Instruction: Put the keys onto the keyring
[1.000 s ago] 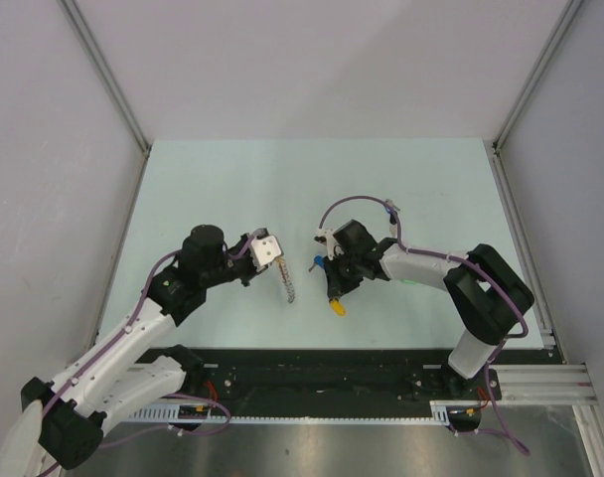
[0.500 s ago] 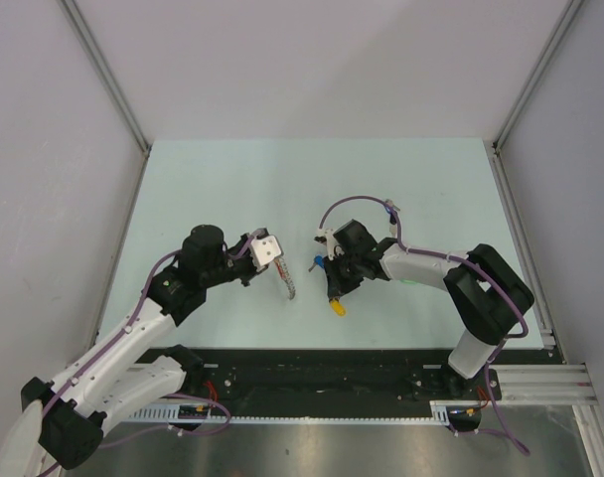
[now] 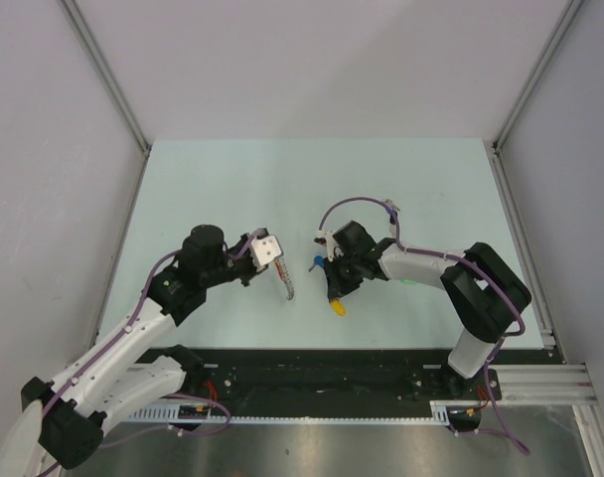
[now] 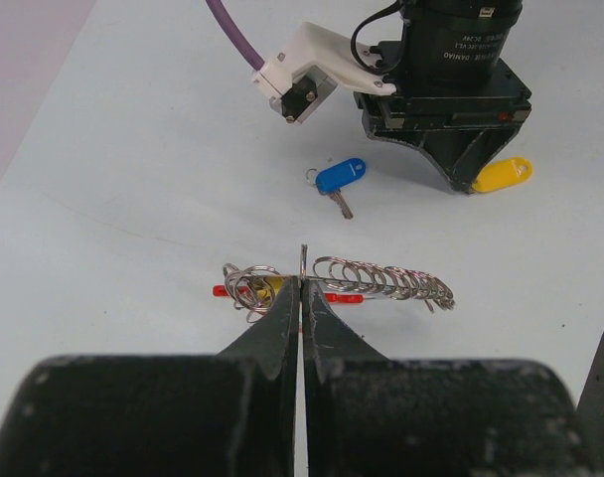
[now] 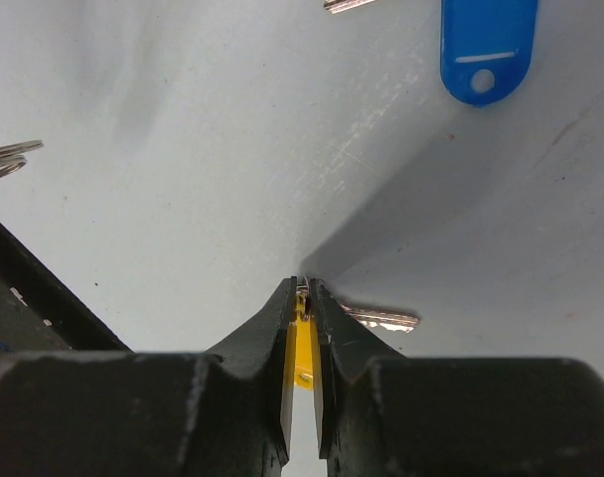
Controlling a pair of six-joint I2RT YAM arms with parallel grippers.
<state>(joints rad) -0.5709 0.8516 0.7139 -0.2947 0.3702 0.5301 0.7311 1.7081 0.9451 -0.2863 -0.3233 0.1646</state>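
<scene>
The pale green surface (image 3: 232, 189) carries a blue-headed key (image 4: 340, 177) lying flat, and a yellow-headed key (image 4: 501, 175) is near it.

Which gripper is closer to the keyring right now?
Left. The left gripper is shut on the keyring; the right gripper sits apart from it, clamped on the yellow key.

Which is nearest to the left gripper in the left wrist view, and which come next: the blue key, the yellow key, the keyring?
1. The keyring, pinched by the left gripper itself, straight ahead.
2. The blue key, lying farther out, slightly to the right.
3. The yellow key, farthest, at the upper right of the view.
</scene>
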